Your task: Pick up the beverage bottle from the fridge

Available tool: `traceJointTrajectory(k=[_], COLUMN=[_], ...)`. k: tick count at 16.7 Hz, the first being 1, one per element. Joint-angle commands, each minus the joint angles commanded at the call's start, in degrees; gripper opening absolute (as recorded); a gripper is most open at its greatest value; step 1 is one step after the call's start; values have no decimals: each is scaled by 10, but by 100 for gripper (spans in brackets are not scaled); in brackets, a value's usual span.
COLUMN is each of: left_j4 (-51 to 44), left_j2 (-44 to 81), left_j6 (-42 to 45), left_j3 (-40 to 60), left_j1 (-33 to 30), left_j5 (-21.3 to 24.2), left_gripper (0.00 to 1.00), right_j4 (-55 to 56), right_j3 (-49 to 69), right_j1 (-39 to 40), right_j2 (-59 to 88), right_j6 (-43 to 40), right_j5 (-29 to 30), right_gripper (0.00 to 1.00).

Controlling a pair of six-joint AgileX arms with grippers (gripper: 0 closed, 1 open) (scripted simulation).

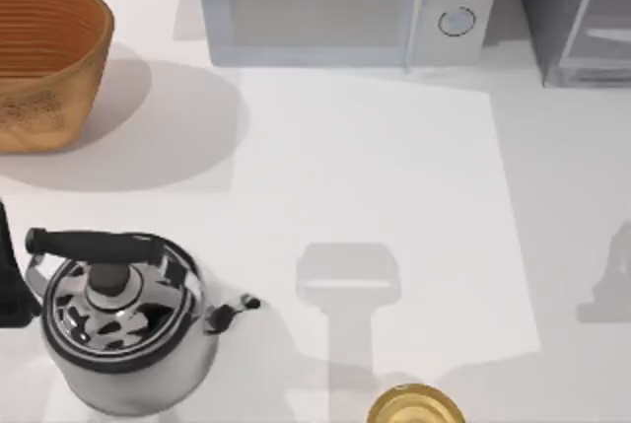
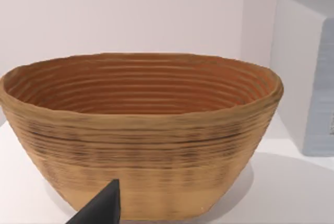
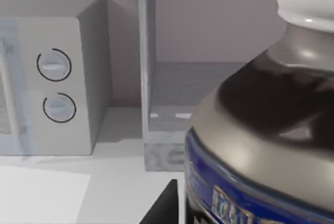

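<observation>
Close up in the right wrist view, the beverage bottle (image 3: pixel 271 145) shows a white cap, glossy dark shoulder and blue label, in front of the open fridge (image 3: pixel 156 130); whether the right gripper grips it I cannot tell.

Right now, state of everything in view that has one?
Fridge: door open, the compartment in view bare.
Bottle: capped, upright, right up against the right wrist camera.
Microwave: door shut.
Kettle: upright, lid on.
Basket: upright, nothing inside.
</observation>
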State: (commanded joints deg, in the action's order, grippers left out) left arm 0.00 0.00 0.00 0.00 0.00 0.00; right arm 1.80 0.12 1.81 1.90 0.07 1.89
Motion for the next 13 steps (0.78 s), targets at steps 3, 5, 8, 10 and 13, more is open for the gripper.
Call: traceJointTrajectory(k=[3, 5, 8, 10, 13], left_j4=[0, 0, 0, 0, 0], left_j2=[0, 0, 0, 0, 0], left_j6=[0, 0, 0, 0, 0], left_j3=[0, 0, 0, 0, 0], left_j1=[0, 0, 0, 0, 0], left_j5=[0, 0, 0, 0, 0], left_gripper=[100, 100, 100, 100, 100], right_j4=[57, 108, 192, 250, 332], right_j3=[0, -1, -5, -8, -10], right_j1=[74, 153, 297, 398, 538], right_j2=[56, 109, 201, 264, 349], right_j6=[-1, 0, 2, 4, 7], right_j5=[74, 153, 298, 400, 541], right_gripper=[0, 0, 0, 0, 0])
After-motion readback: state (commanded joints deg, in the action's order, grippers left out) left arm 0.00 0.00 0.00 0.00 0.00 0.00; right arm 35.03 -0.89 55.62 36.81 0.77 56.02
